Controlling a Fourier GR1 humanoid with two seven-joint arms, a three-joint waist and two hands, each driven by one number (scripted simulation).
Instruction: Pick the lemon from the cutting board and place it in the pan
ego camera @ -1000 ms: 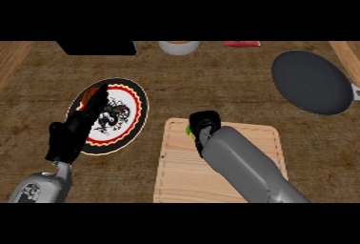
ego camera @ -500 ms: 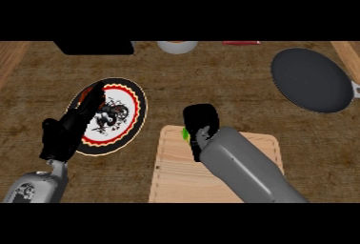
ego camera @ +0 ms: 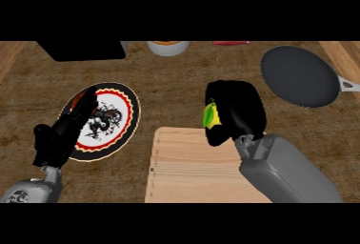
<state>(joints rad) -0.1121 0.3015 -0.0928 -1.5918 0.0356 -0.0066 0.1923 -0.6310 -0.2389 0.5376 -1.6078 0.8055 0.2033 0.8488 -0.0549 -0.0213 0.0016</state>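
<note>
Lemon [ego camera: 209, 116] gripped in right hand [ego camera: 235, 110] fingers above cutting board [ego camera: 193, 167] edge, pan [ego camera: 301, 75] apart; left hand [ego camera: 62, 136] fingers open.

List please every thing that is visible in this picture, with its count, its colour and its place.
lemon: one, yellow-green, held in the right hand above the board's far edge
cutting board: one, pale wood, near middle of the counter
pan: one, dark grey with a light handle, far right
plate: one, white with red and black rim and a dark figure, left
black box: one, far left, cut by the view's edge
cup-like vessel: one, pale, far middle
red thing: one, far edge, too little shows to name
left hand: black, open, over the plate's left part
right hand: black, fingers curled round the lemon
</note>
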